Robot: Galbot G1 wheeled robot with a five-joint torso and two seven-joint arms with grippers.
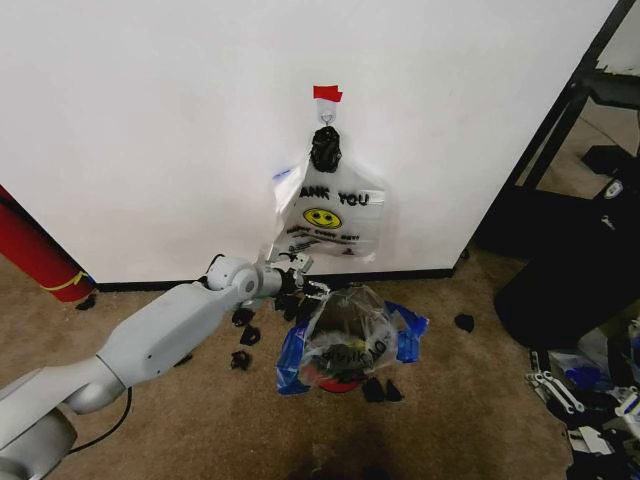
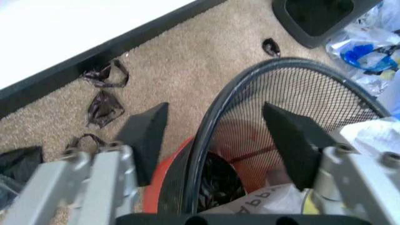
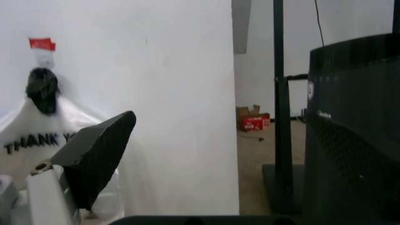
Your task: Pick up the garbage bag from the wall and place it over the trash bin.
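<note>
The trash bin [image 1: 343, 372] stands on the carpet below the wall [image 1: 150, 120], with the garbage bag [image 1: 345, 335], see-through with blue patches, draped over it. My left gripper [image 1: 293, 284] is at the bin's near-wall left edge. In the left wrist view this gripper [image 2: 218, 140] is open, its fingers [image 2: 147, 136] astride the black mesh bin rim [image 2: 209, 126], and crinkly plastic with lettering [image 2: 275, 199] lies inside the bin. A white "THANK YOU" bag [image 1: 330, 215] hangs from the hook under red tape [image 1: 327, 93]. My right gripper [image 3: 87, 159] is held up facing that wall.
Black scraps [image 1: 245, 345] lie on the carpet by the baseboard [image 1: 150, 285]. A red roll [image 1: 35, 250] leans at the left. A black stand and dark object [image 1: 570, 270] fill the right, with loose clutter [image 1: 590, 400] on the floor beside them.
</note>
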